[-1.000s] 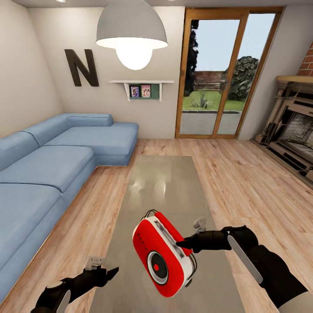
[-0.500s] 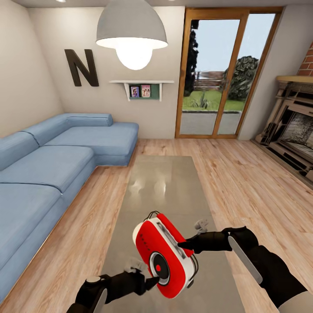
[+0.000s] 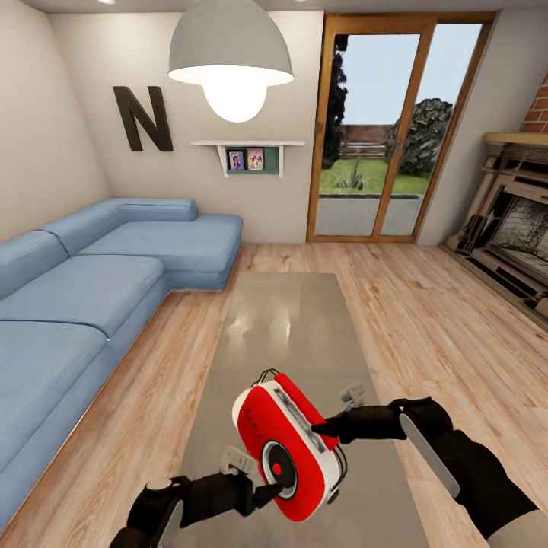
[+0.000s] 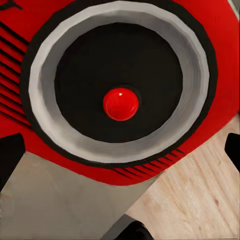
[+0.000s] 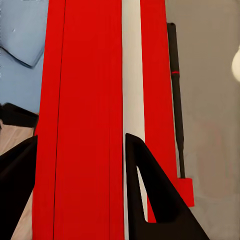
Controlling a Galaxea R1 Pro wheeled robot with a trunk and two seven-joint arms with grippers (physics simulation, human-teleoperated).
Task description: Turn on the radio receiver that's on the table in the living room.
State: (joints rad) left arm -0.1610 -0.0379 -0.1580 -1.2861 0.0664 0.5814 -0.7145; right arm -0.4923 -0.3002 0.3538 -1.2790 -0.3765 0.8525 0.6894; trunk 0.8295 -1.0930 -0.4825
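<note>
On our far left runs the blue sofa (image 3: 91, 289), soft and blocky, beside the long glossy table (image 3: 285, 327). Our left gripper (image 3: 268, 493), fingers spread apart, touches the round dial of the red radio (image 3: 288, 454). The smooth, rounded radio is held tilted above the table, clamped at its edge by our right gripper (image 3: 323, 428); the brick fireplace (image 3: 514, 228) stands far right.
</note>
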